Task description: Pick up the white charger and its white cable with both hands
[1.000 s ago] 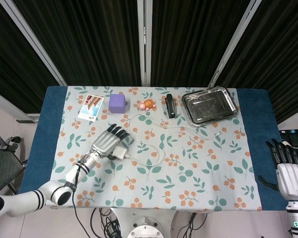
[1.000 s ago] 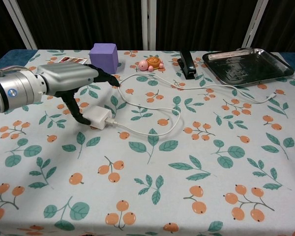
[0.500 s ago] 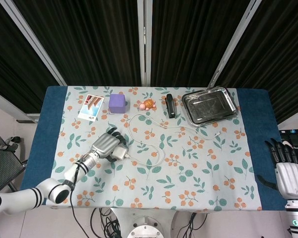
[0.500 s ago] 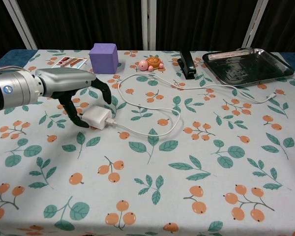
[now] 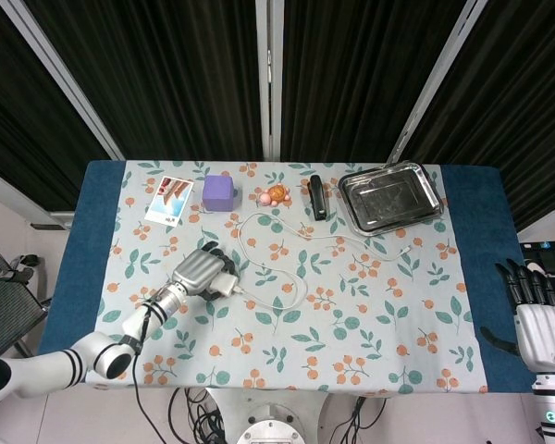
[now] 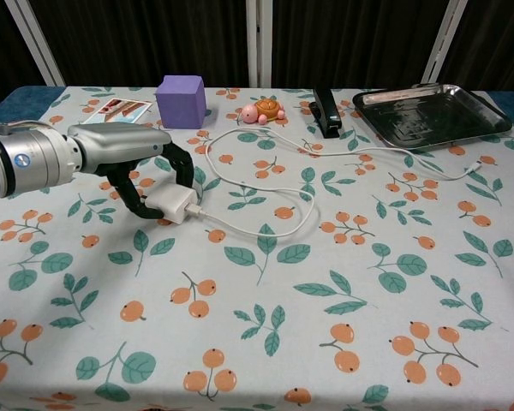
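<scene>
The white charger (image 6: 173,204) lies on the floral tablecloth, left of centre, also seen in the head view as the charger (image 5: 225,285). My left hand (image 6: 120,154) curls around it, thumb on its near-left side and fingers (image 6: 182,168) over its far side, gripping it on the cloth. Its white cable (image 6: 301,214) runs right from the charger, loops back toward the turtle toy, then trails right to its plug end (image 5: 406,250) near the tray. My right hand (image 5: 536,324) hangs off the table's right edge, fingers straight and apart, holding nothing; the chest view does not show it.
Along the far side stand a purple cube (image 6: 181,100), an orange turtle toy (image 6: 262,110), a black stapler (image 6: 326,112) and a metal tray (image 6: 488,111). A photo card (image 5: 169,201) lies at the far left. Blue cloth borders both table ends.
My left hand's fingers, spread over the charger a second ago, have curled down and closed around it. The right hand has barely moved.
</scene>
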You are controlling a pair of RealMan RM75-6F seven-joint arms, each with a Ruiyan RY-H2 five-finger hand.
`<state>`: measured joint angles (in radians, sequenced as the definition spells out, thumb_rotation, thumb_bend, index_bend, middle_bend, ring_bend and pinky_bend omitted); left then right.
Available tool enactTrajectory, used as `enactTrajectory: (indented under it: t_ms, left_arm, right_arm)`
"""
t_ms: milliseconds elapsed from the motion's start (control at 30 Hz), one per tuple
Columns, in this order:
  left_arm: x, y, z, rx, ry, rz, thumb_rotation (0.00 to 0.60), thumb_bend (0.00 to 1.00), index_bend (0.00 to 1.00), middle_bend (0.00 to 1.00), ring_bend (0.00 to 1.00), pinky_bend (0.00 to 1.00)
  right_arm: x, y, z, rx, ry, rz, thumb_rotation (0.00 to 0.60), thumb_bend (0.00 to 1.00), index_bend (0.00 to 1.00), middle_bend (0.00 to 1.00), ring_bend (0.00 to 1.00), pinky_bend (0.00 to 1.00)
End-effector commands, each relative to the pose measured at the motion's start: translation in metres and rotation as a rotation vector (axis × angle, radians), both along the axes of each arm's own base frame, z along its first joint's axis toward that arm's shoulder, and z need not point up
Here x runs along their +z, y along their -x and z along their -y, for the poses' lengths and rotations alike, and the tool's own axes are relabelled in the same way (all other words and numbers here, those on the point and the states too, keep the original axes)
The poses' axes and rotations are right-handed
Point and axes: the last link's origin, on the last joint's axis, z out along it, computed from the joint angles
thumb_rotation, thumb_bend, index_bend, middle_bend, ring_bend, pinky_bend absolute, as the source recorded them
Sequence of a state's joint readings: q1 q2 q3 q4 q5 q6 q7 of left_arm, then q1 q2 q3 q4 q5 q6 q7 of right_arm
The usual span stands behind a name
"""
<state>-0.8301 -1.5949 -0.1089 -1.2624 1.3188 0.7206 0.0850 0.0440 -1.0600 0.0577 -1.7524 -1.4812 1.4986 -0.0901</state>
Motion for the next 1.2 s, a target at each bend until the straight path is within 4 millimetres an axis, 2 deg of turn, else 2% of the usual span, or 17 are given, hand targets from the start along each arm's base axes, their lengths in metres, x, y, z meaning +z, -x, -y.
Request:
enactTrajectory:
  t_ms: [33,233,400,500,667,833,1033,1200]
  left_arm:
    - [-0.002,0.001,-0.003,0.010,-0.010,0.013,0.600,0.27,0.43,0.40,0.25,0.14]
    - [0.004,0.003,-0.008,0.032,-0.047,0.068,0.600,0.35,0.56,0.55,0.40,0.21]
    - [0.017,-0.004,-0.008,0.029,-0.081,0.111,0.600,0.36,0.56,0.57,0.42,0.24]
    - [0.023,-0.012,-0.006,0.053,-0.081,0.148,0.600,0.36,0.56,0.57,0.42,0.24]
    - [0.033,-0.030,-0.009,0.099,-0.098,0.193,0.600,0.36,0.56,0.57,0.42,0.24]
    - [0.040,-0.051,-0.013,0.117,-0.177,0.243,0.600,0.37,0.56,0.57,0.42,0.27]
    - [0.036,-0.071,-0.016,0.134,-0.201,0.258,0.600,0.37,0.56,0.57,0.42,0.27]
    - [0.032,-0.081,-0.012,0.139,-0.188,0.269,0.600,0.37,0.56,0.57,0.42,0.27]
  right_arm:
    - [0.000,0.000,0.000,0.001,0.000,-0.001,0.600,0.06,0.00,0.00,0.00,0.00]
    - [-0.002,-0.007,0.002,0.026,-0.025,0.002,0.600,0.05,0.00,0.00,0.00,0.00]
    - [-0.014,-0.028,0.017,0.095,-0.106,0.012,0.600,0.06,0.00,0.01,0.00,0.00]
    - [-0.025,-0.051,0.034,0.141,-0.172,0.037,0.600,0.06,0.00,0.04,0.00,0.00]
    - [-0.050,-0.108,0.075,0.210,-0.244,0.133,0.600,0.06,0.01,0.10,0.00,0.00]
    - [-0.085,-0.158,0.107,0.239,-0.289,0.245,0.600,0.12,0.09,0.15,0.00,0.00]
    - [-0.128,-0.199,0.131,0.190,-0.293,0.327,0.600,0.15,0.18,0.19,0.00,0.00]
    - [-0.159,-0.217,0.146,0.132,-0.271,0.348,0.600,0.16,0.27,0.25,0.00,0.00]
